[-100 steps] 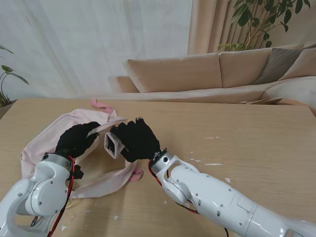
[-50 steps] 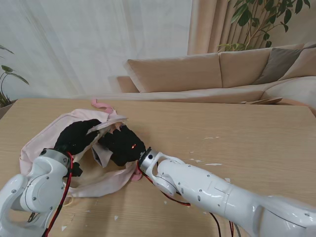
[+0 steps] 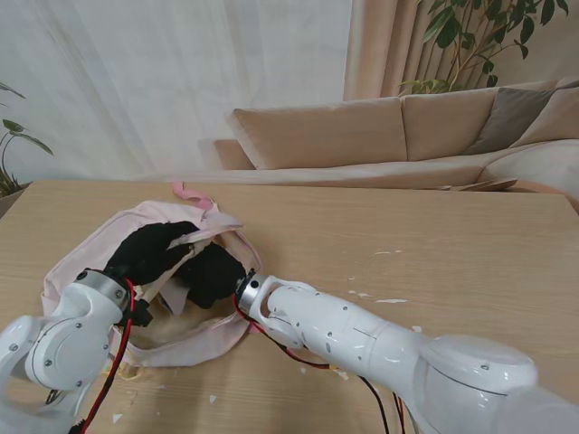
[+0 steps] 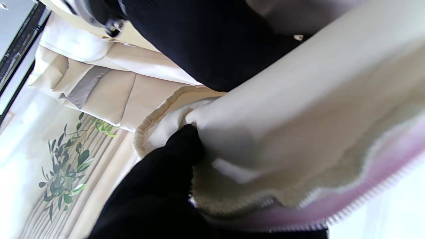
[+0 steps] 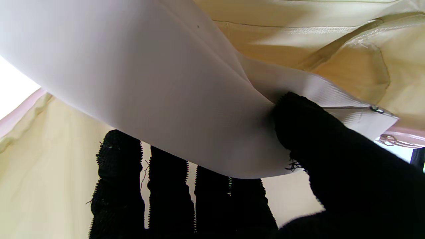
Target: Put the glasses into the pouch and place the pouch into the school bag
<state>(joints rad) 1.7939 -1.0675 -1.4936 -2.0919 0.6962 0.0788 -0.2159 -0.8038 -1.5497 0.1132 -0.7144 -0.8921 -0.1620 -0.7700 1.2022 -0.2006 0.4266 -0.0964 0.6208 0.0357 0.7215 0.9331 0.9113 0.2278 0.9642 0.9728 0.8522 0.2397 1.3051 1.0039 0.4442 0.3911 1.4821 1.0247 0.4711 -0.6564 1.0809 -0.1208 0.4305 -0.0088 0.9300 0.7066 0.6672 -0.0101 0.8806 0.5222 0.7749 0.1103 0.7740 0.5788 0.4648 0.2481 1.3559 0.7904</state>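
Now the job looks close to its end. The pink school bag (image 3: 194, 334) lies on the bench (image 3: 434, 244), over on the left side and near to me. Its mouth is open and both hands are at it.

The left hand (image 3: 149, 251) is closed on the top edge of the bag. In the left wrist view its fingers (image 4: 159, 172) pinch the cream lining next to the pink zip, so they hold the mouth open.

The right hand (image 3: 210, 274) is down inside the bag. Its wrist view shows cream lining all around. There the thumb presses on top of the pale pouch (image 5: 159, 93) and the other fingers (image 5: 169, 196) lie under it. So the right hand is gripping the pouch, and the pouch is inside the bag but not let go yet.

I cannot see the glasses in any view. The pouch hides what is in it, so I cannot tell for sure that they are in there. I think they are, because the pouch is already going into the bag.

What I think is left: the right hand must open, let the pouch rest in the bag, and come out. Then the left hand can let go of the bag edge.
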